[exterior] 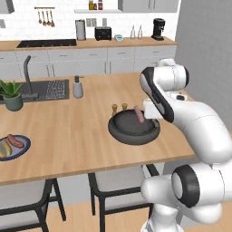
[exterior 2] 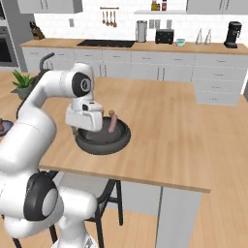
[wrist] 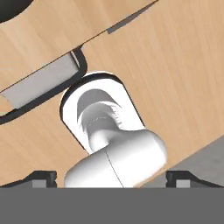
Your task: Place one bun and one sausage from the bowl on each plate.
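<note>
Chair (exterior: pixel 27 192) backs stood nearest as my gripper (wrist: pixel 111 177), fingertips wide apart and empty, risked toppling the sausage (exterior: pixel 138 114) propped in the bowl (exterior: pixel 134 131).

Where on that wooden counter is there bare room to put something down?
Bare wood lies between the bowl and the blue-rimmed plate, and right of the bowl out to the counter edge. It is crowded by the sink: plant, soap bottle, and shakers behind the bowl.

The pincer (wrist: pixel 111 177), its 2 dark fingertips (wrist: pixel 41 177) spread wide, faces wooden flooring (wrist: pixel 175 57).
</note>
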